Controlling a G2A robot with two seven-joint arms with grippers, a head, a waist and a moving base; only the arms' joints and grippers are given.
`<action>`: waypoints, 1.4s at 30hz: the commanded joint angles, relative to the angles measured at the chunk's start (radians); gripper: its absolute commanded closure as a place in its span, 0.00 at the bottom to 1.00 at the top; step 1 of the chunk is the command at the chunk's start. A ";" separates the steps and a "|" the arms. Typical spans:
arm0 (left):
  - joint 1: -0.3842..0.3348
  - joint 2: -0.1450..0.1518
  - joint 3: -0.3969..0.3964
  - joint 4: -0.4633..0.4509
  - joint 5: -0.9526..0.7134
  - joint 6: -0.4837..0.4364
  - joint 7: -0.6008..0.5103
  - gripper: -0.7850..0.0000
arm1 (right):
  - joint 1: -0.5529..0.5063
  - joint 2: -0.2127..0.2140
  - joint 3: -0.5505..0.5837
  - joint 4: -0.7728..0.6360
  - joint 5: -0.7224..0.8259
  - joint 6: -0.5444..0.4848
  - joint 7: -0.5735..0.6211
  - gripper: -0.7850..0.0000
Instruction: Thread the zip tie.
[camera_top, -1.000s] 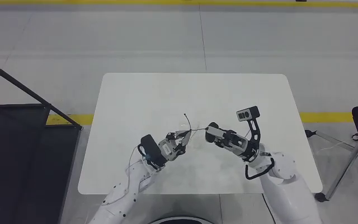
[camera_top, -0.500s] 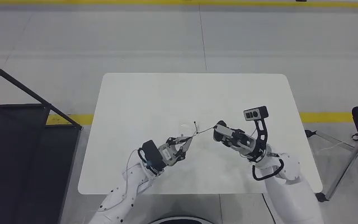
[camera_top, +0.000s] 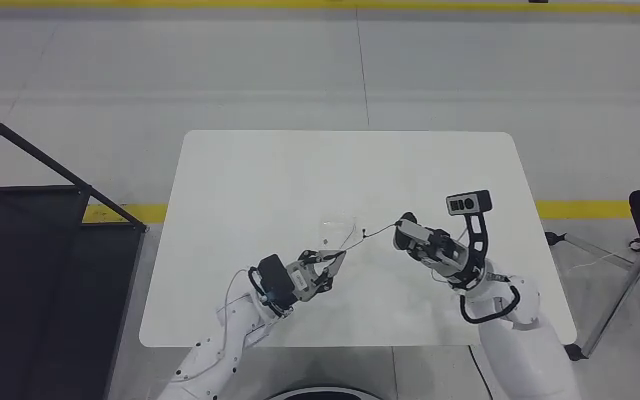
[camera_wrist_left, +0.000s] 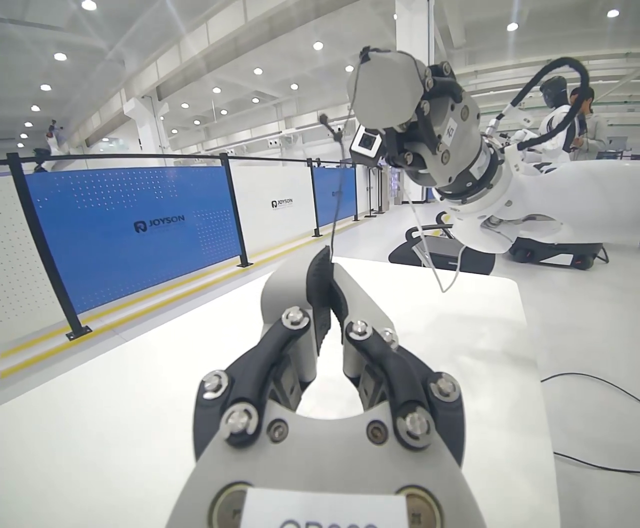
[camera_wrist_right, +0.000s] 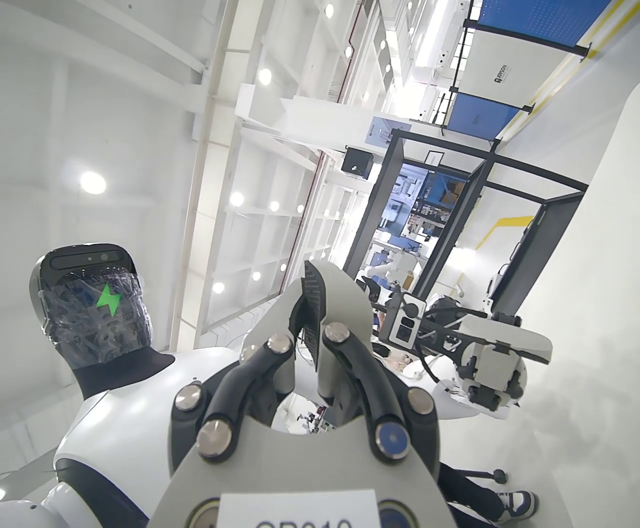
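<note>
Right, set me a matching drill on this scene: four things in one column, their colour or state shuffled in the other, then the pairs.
Things:
1. left gripper
2. right gripper
3. zip tie
4. table

States:
a. shut on the tie, farther in over the table
b. white, beneath both arms
c. thin, dark, held at both ends
d. shut on the tie, nearer the table's front edge

Pairs: 1-d, 2-a, 3-c, 4-b

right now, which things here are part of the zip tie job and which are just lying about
In the job:
- zip tie, strung between the two grippers
- left gripper, shut on it
- right gripper, shut on it

Lying about:
- clear plastic piece, flat on the white table near the tie
</note>
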 joint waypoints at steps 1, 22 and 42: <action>-0.001 0.001 0.001 0.000 0.001 0.000 -0.002 1.00 | 0.000 0.000 0.001 0.002 0.004 0.000 0.003 1.00; -0.011 0.009 0.017 0.007 -0.030 0.017 0.000 0.79 | 0.006 -0.004 0.002 0.008 0.000 0.016 0.004 1.00; 0.039 0.023 -0.054 -0.054 -0.145 0.036 0.080 0.00 | 0.068 -0.002 -0.026 0.030 -0.129 0.199 -0.048 1.00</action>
